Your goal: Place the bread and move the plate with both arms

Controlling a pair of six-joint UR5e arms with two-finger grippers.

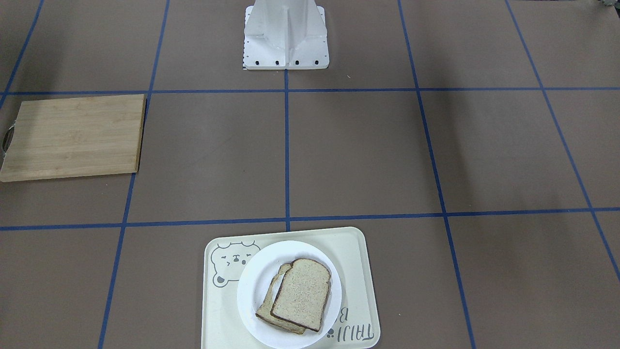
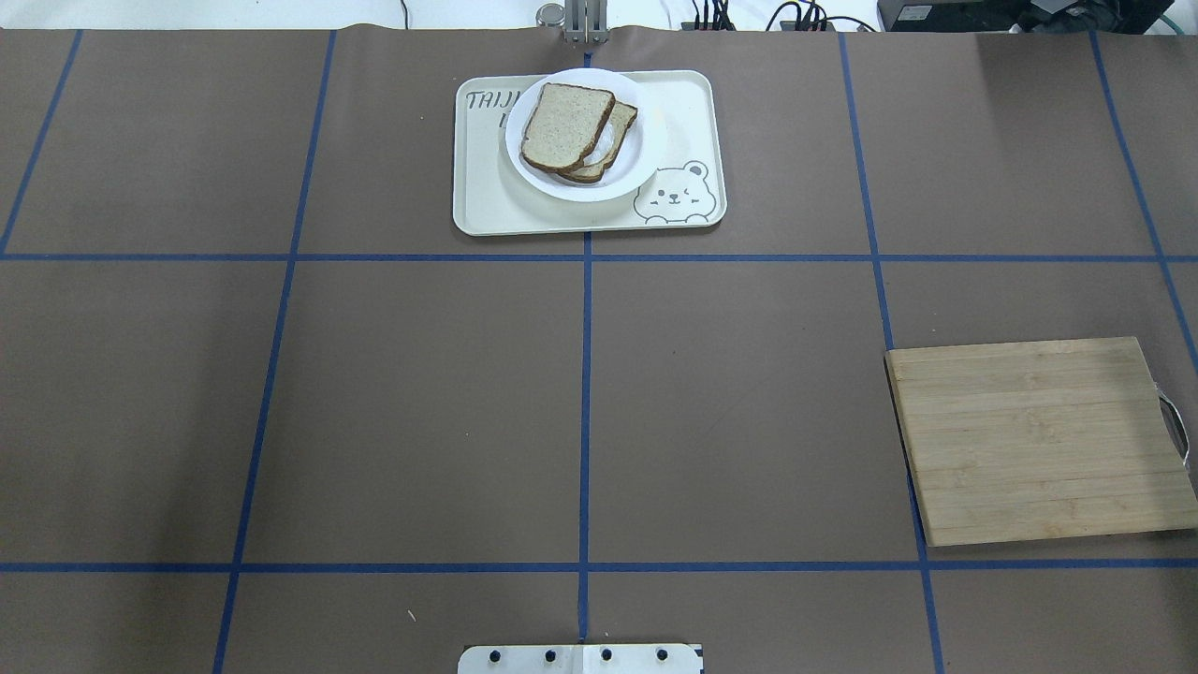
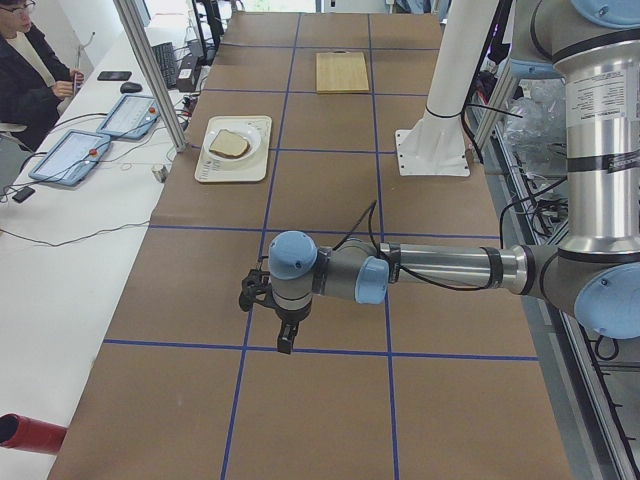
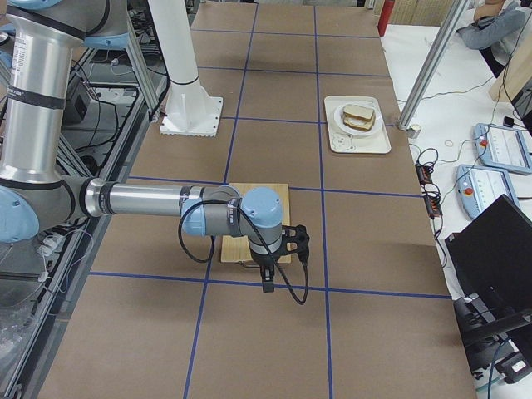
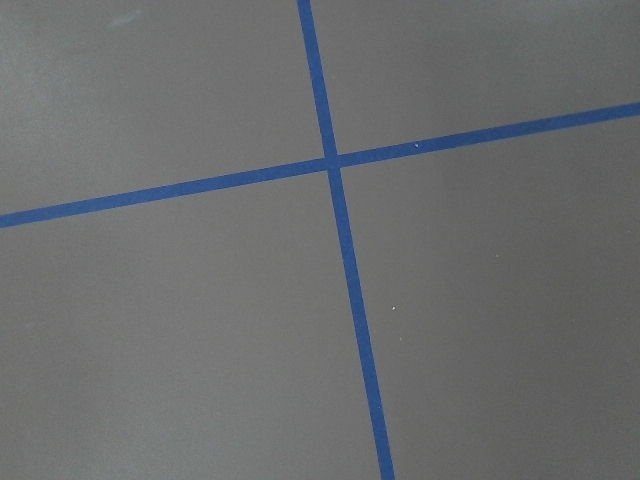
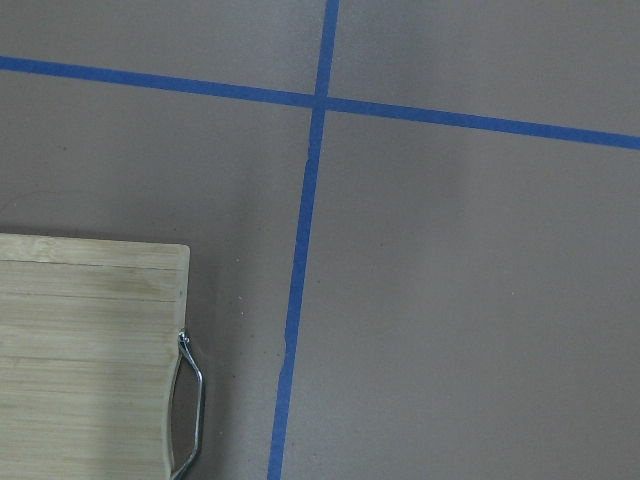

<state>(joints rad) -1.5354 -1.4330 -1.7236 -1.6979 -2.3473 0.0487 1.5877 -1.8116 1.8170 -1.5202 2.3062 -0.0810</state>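
Note:
A plain slice of bread (image 1: 302, 293) lies on top of a second slice on the round white plate (image 1: 252, 291). The plate sits on a cream tray (image 1: 356, 257) with a bear drawing, at the table's far middle in the overhead view, where bread (image 2: 564, 124) and plate (image 2: 646, 154) also show. My left gripper (image 3: 287, 340) hangs over bare table at the left end, far from the plate. My right gripper (image 4: 268, 281) hangs beside the cutting board at the right end. I cannot tell whether either is open or shut. Neither shows in the overhead or front views.
A bamboo cutting board (image 2: 1039, 440) with a metal handle lies on my right; it also shows in the right wrist view (image 6: 80, 350). The white pedestal (image 1: 286, 39) stands between my arms. Blue tape lines grid the brown table. Operators sit beyond the far edge.

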